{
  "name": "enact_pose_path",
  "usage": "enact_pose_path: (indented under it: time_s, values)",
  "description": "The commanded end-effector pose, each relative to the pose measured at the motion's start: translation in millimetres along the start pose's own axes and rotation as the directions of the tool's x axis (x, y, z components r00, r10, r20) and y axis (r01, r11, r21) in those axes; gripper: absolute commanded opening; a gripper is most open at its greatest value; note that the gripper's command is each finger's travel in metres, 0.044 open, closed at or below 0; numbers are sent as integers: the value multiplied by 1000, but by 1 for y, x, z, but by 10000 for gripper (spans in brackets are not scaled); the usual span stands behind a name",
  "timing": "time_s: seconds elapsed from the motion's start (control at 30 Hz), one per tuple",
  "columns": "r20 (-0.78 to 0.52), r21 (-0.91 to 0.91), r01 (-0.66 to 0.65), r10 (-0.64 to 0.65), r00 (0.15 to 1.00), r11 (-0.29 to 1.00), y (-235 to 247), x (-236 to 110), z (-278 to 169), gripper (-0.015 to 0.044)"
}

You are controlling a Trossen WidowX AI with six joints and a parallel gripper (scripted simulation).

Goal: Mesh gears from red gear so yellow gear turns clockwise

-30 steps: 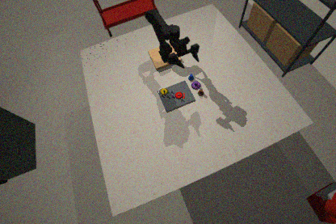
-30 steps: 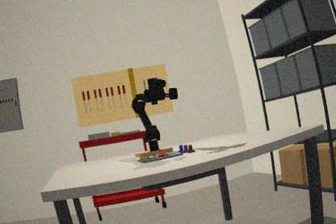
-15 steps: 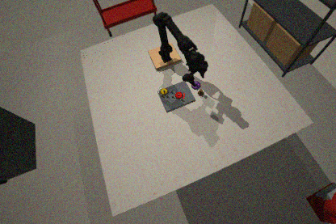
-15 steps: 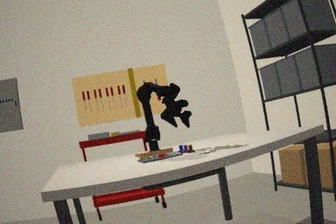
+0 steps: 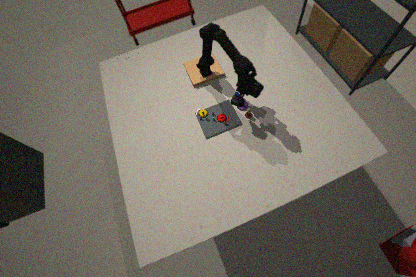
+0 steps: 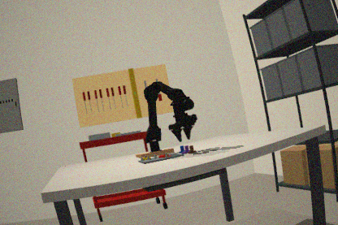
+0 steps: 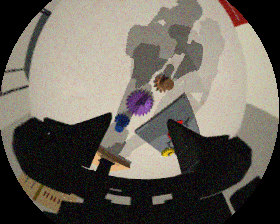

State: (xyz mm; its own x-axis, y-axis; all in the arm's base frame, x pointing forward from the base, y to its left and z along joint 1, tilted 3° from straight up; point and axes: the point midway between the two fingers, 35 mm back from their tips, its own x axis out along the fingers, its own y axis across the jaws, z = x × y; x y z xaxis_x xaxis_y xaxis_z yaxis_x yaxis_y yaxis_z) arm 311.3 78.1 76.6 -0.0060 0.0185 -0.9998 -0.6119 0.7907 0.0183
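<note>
I have the gripper (image 5: 247, 97) (image 6: 184, 140) (image 7: 140, 118) released and empty, above the loose gears. Select the gear by peg spacing and required direction, centre the fingers, descend vertically, and grip squarely. Over the peg, keep the bore level; if teeth clash, turn slightly before pressing flat.

The grey board (image 5: 212, 129) (image 6: 152, 161) (image 7: 162, 122) lies beside them. Purple gear (image 5: 243, 107) (image 6: 187, 149) (image 7: 139, 102): broad, finely toothed, standing on the table between the smaller brown gear (image 5: 249, 115) (image 6: 192, 149) (image 7: 163, 83) and blue gear (image 5: 238, 93) (image 6: 182, 149) (image 7: 121, 122).
</note>
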Motion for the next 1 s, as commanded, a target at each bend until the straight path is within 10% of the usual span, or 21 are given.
enact_pose_path:
  time_s: [0.0,0.97]
  values:
    - [-5,-11,-10,10,1000,1000,1,4,2,440]
    - [-5,-11,-10,10,1000,1000,1,42,1,440]
